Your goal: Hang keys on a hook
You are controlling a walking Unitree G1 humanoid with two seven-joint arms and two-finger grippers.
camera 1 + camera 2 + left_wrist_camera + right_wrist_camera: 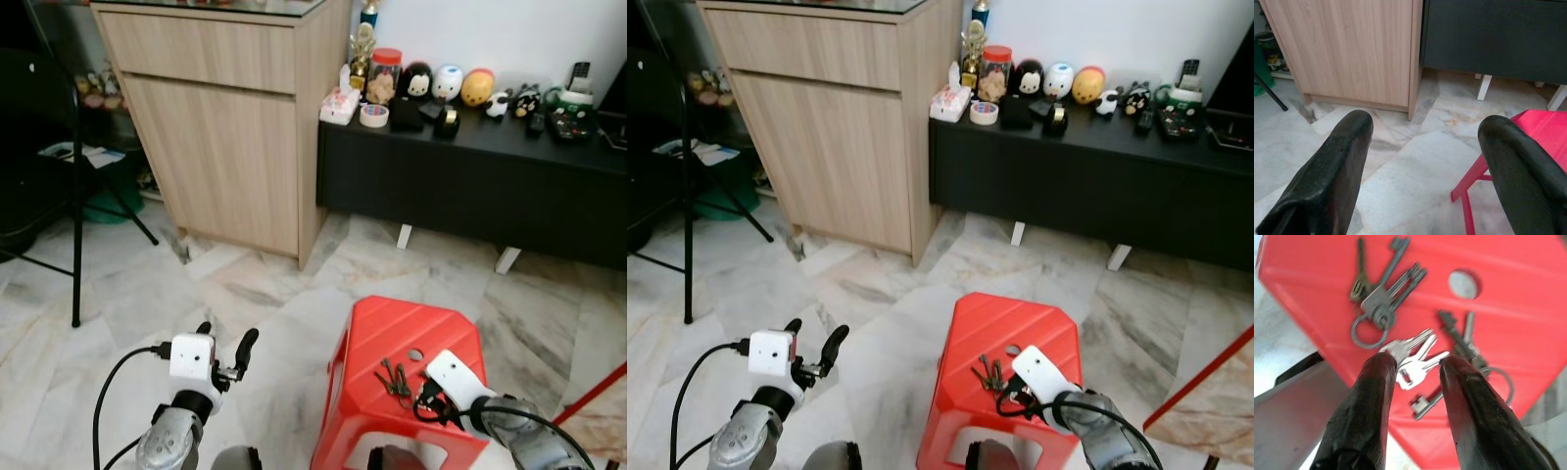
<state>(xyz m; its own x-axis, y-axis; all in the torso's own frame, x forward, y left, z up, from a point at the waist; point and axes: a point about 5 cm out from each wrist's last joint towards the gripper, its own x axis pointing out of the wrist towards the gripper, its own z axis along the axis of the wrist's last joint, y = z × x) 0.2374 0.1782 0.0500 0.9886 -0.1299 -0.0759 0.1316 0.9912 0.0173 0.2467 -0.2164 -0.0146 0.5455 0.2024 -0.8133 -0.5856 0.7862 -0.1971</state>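
The right tool [1415, 377] hangs part open over the silver keys [1413, 357] lying on the red stool [392, 338], holding nothing, and I think its fingers may push the flat keys away instead of gripping.

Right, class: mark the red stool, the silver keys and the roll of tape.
red stool [392, 333], left eye view, bare top panel.
silver keys [1415, 363], right wrist view, blades between the right gripper's fingers.
roll of tape [373, 116], left eye view, its rim.
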